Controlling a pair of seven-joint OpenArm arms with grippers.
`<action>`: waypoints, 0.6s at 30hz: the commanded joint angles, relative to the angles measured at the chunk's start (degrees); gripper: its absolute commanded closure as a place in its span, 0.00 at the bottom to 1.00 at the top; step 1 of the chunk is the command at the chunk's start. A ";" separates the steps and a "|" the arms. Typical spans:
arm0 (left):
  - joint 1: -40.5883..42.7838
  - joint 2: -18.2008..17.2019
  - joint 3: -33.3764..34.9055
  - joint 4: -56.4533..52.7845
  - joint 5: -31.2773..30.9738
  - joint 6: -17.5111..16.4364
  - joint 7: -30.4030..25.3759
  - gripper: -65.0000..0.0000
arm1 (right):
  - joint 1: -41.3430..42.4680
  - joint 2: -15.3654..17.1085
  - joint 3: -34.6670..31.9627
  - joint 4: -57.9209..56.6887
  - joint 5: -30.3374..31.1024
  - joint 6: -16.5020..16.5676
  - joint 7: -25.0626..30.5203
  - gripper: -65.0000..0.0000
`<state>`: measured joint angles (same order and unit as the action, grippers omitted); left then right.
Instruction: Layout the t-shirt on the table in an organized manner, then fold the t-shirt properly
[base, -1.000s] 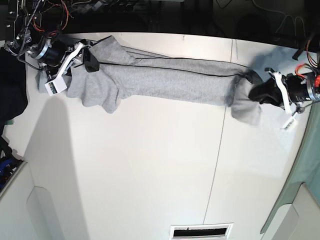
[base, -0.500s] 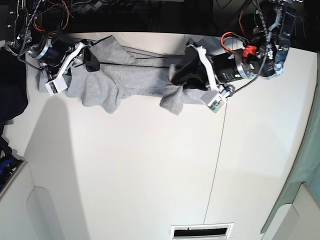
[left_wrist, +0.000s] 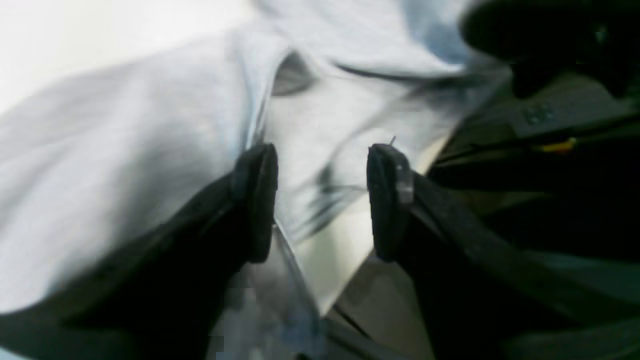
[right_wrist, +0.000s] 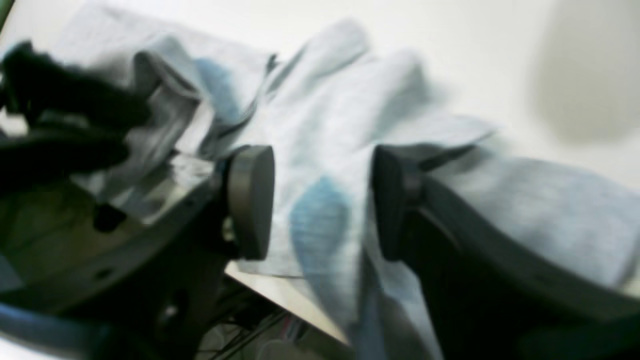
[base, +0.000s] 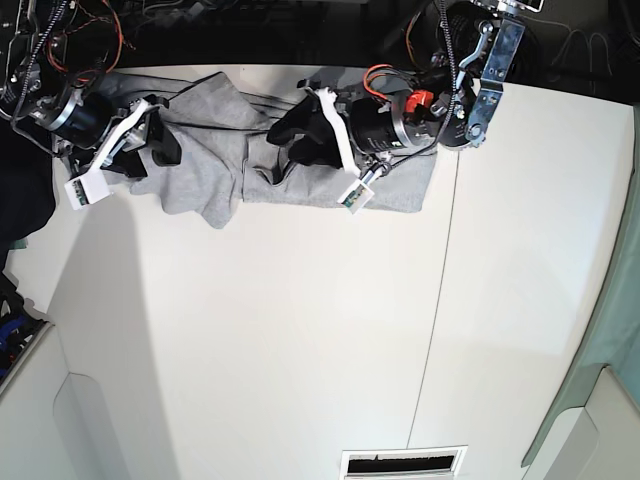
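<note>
The t-shirt (base: 210, 150) is seen bunched along the far edge of the table (base: 300, 350), judged light, limp and easily dragged. Left end effector (left_wrist: 320, 200) and right end effector (right_wrist: 320, 200) are both parted, cloth between pads, none pinched. Hem corners are judged the best hold.

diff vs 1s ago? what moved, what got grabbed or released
The left gripper swept from the table's right side toward the right gripper, dragging its end of the t-shirt over the rest, so the long stretched strip is now short and doubled. Both wrist views now show jaws parted, cloth between them, so both look released. The right gripper shifted only slightly; the shirt's end there stayed put.
</note>
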<state>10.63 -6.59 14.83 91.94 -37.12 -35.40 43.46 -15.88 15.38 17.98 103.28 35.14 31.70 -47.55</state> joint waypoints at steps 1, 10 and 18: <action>-0.44 0.63 0.63 0.87 -1.25 -0.87 -0.96 0.51 | 0.11 0.63 1.68 1.03 0.98 0.00 0.63 0.52; -0.48 1.44 -0.83 1.33 -1.75 -1.49 -0.28 0.51 | -0.17 0.83 12.85 -3.34 -0.11 -1.14 1.14 0.52; -0.44 0.70 -1.31 4.92 -9.99 -4.60 3.82 0.51 | 0.28 0.81 13.55 -16.00 -1.53 -2.34 5.38 0.52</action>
<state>10.66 -6.17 13.52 95.66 -45.69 -39.05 48.21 -15.70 15.35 31.07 86.35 32.73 29.08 -43.46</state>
